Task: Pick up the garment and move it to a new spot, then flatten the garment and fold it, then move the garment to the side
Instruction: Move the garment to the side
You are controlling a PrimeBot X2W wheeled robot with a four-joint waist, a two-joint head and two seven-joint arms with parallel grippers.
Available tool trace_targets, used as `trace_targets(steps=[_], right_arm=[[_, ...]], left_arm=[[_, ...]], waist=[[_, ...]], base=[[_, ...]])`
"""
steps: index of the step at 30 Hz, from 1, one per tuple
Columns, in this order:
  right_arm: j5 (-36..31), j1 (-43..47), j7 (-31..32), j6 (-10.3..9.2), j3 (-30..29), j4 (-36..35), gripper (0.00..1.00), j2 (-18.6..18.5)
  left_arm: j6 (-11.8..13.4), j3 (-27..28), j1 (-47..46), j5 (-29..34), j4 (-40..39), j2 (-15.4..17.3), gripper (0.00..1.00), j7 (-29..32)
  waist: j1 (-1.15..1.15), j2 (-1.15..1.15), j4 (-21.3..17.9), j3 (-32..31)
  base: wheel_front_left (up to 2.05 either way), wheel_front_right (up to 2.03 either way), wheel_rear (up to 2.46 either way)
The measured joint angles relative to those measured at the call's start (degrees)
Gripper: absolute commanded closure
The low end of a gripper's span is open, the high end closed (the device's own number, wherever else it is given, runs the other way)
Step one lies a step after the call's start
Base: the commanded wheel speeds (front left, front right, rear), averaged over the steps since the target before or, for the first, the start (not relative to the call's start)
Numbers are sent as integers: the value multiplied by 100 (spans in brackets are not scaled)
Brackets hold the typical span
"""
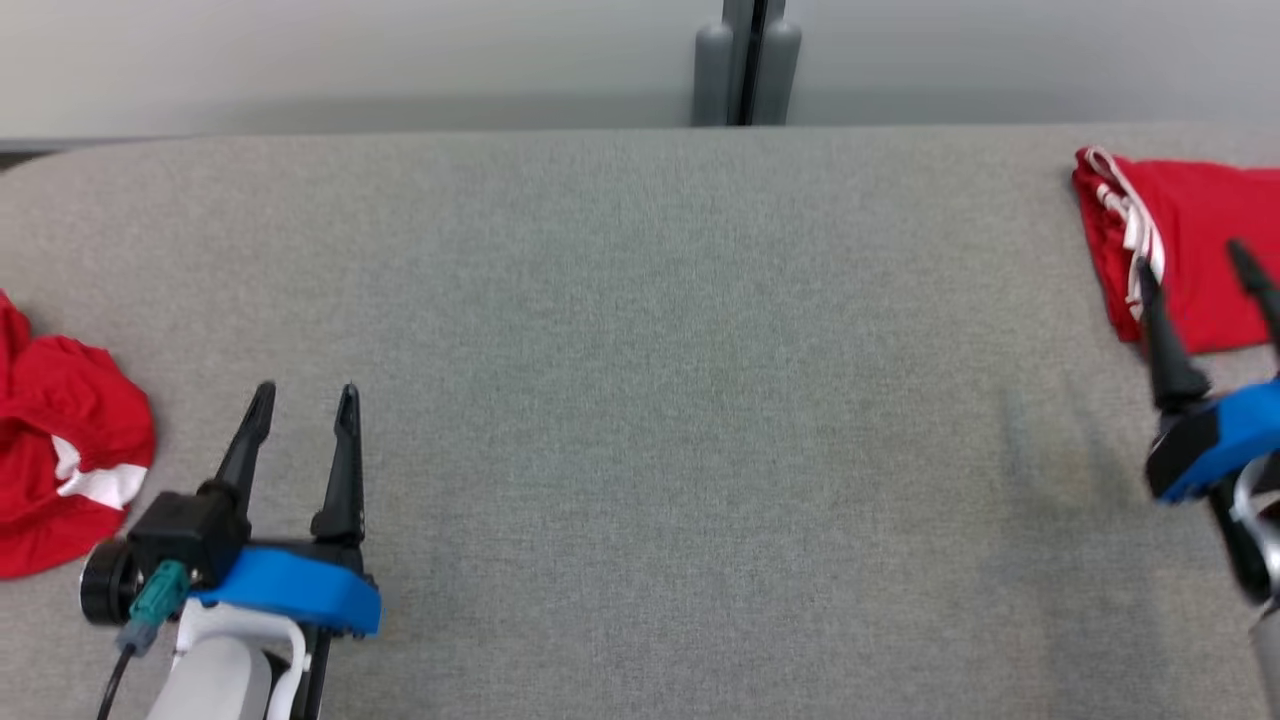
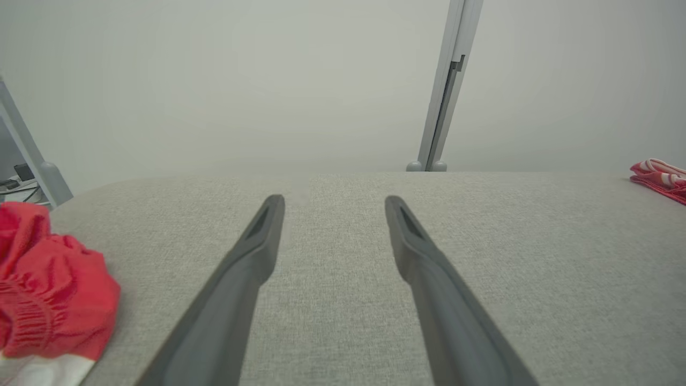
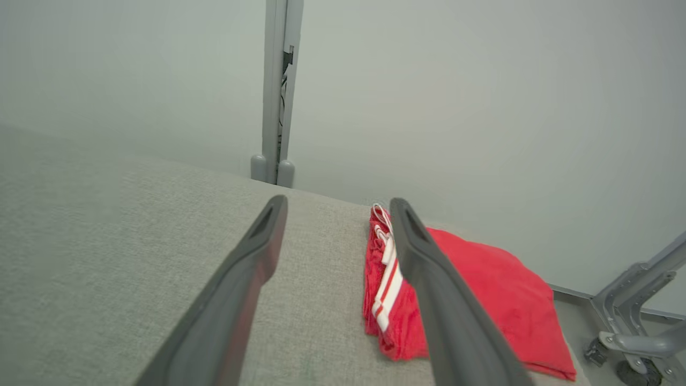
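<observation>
- The garment [image 1: 1200,250] lies folded into a flat red packet at the far right of the grey desk [image 1: 640,350], close to the far edge. The packet runs off the right side of the head view.
- White-striped trim shows along the packet's left edge. In the right wrist view the garment [image 3: 482,289] sits near the desk's corner with this trim facing the middle of the desk.
- The right pincer [image 1: 1192,258] is open, its two dark fingers spread wide with nothing clamped between them. Its tips point over the near-left part of the folded packet. They do not touch the cloth.
- In its own wrist view the right pincer [image 3: 337,202] shows bare desk between the fingers, and the right-hand finger crosses in front of the striped trim.
- The left pincer [image 1: 306,392] is also open and empty, above bare desk at the lower left, well apart from the garment.
- Just to the left of it lies a crumpled red cloth [image 1: 60,440] with a white patch, at the desk's left edge.
- A grey post [image 1: 748,60] stands behind the desk's far edge against a pale wall.
</observation>
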Motion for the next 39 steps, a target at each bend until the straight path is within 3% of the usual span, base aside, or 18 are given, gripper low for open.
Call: trace_targets(steps=[8,15,39], right_arm=[[75,1229,-48,0,-241,-757,0,888],[-83,2042,-55,0,-399,-1254,0,1428],[-169,2418,-175,0,-510,-1284,0,1762]], left_arm=[[57,89,598,-67,56,-104,0,0],[114,146,909,-94,14,-152,0,-1],[288,125,1232,-162,-131,-157,0,77]], waist=[[0,-1,-8,-684],[0,-1,-1,-1057],[2,1,-11,-1305]], base=[[0,0,0],[0,0,0],[0,0,0]])
